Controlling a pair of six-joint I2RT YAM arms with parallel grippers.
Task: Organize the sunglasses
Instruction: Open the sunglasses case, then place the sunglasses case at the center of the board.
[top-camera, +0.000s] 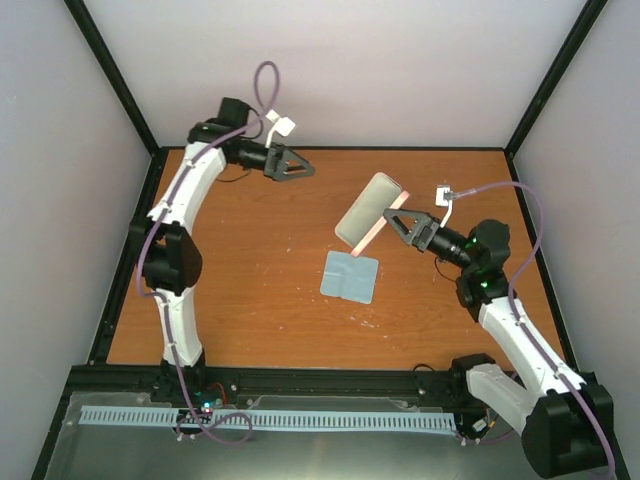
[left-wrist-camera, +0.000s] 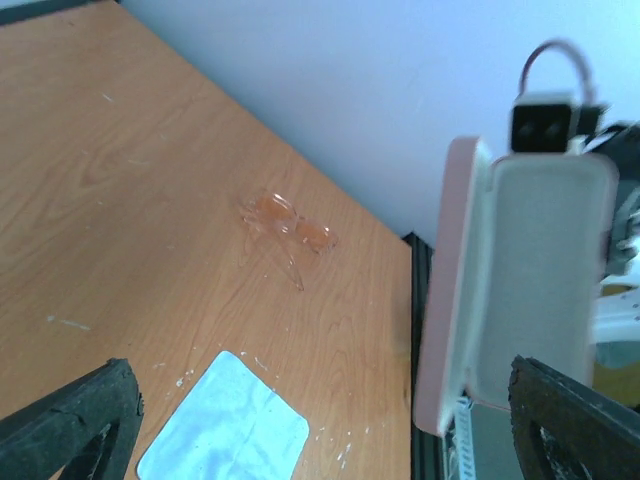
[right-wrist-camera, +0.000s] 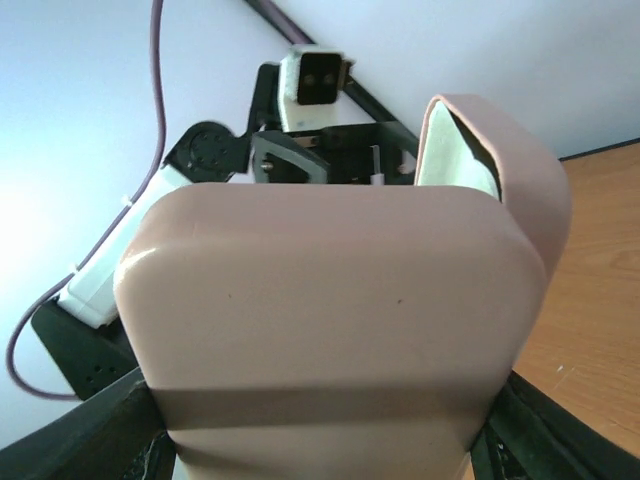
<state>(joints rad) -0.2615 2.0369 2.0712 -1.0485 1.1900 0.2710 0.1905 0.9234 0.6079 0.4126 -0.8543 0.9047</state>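
Observation:
The sunglasses (left-wrist-camera: 287, 222) are thin, translucent orange-pink and lie on the wood beyond the light blue cloth (left-wrist-camera: 225, 430). In the top view they cannot be made out. My right gripper (top-camera: 400, 222) is shut on the pink case (top-camera: 368, 212) and holds it tilted above the table. The case fills the right wrist view (right-wrist-camera: 320, 330), with the gripper (right-wrist-camera: 320, 445) closed round its near end and its lid ajar. My left gripper (top-camera: 300, 165) is open and empty, raised at the back left. From the left wrist view its fingers frame the bottom (left-wrist-camera: 320, 400) and the open case (left-wrist-camera: 530, 270) hangs at the right.
The wooden table (top-camera: 250, 300) has a black frame rail round it and pale walls on three sides. A white slotted cable duct (top-camera: 270, 420) runs along the metal shelf in front of the arm bases.

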